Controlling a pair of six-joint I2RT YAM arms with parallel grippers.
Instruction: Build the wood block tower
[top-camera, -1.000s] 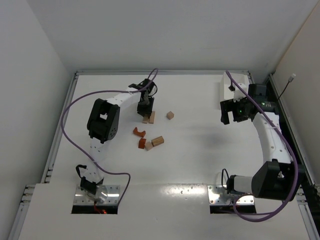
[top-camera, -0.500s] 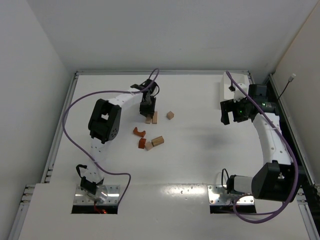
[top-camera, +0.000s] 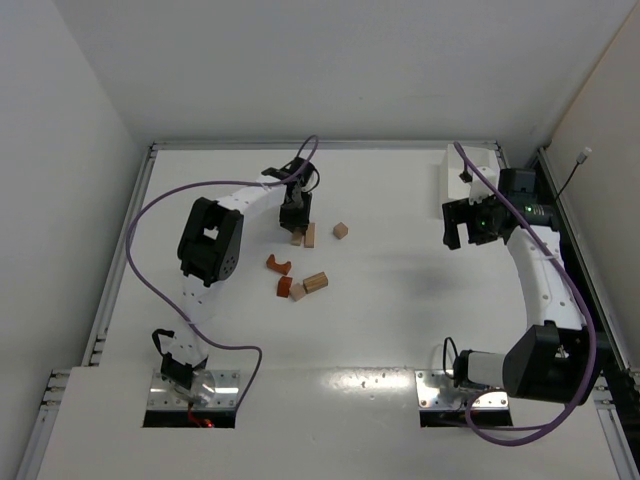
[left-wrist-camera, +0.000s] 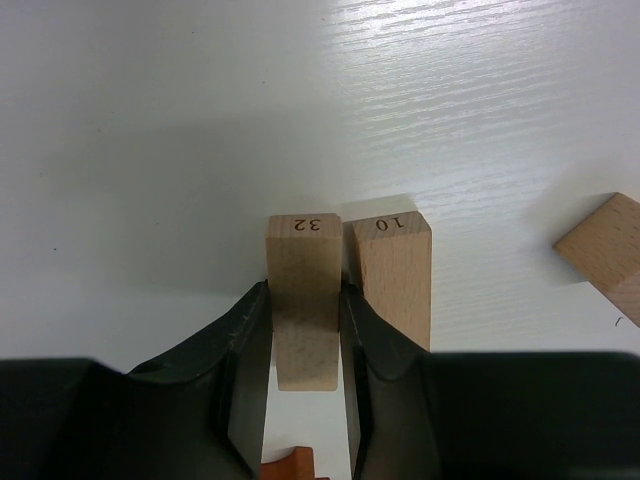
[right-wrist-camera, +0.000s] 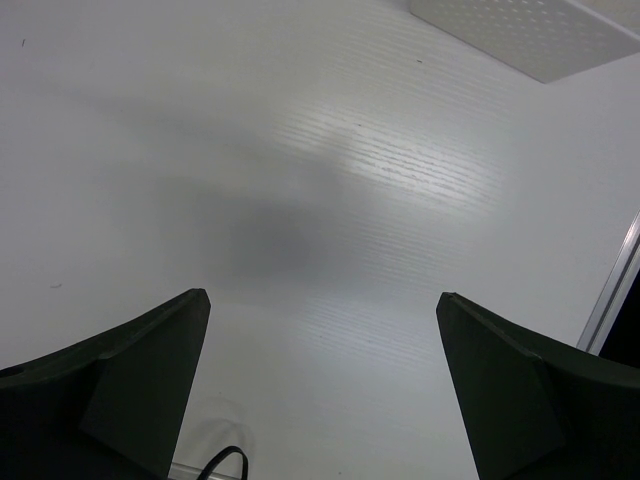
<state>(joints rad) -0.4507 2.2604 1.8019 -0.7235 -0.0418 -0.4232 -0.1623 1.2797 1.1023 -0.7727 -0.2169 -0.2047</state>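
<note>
My left gripper (top-camera: 294, 228) is shut on a pale tan wood block marked 32 (left-wrist-camera: 303, 300), with the jaws pressed on its two sides. Right beside it lies a second pale tan block marked 10 (left-wrist-camera: 393, 280), also in the top view (top-camera: 309, 235). A small tan cube (top-camera: 340, 231) lies to the right; its corner shows in the left wrist view (left-wrist-camera: 603, 255). A reddish-orange arch (top-camera: 278, 264), a reddish-orange block (top-camera: 284, 287) and two tan blocks (top-camera: 314, 283) lie nearer. No stacked tower shows. My right gripper (top-camera: 461, 232) is open and empty over bare table (right-wrist-camera: 320, 300).
A white rectangular box (top-camera: 455, 172) stands at the back right, its corner in the right wrist view (right-wrist-camera: 530, 35). White walls enclose the table at the back and sides. The left arm's purple cable (top-camera: 150, 210) loops over the left side.
My left gripper has shifted slightly right and away with block 32 in it. The right arm has not moved.
</note>
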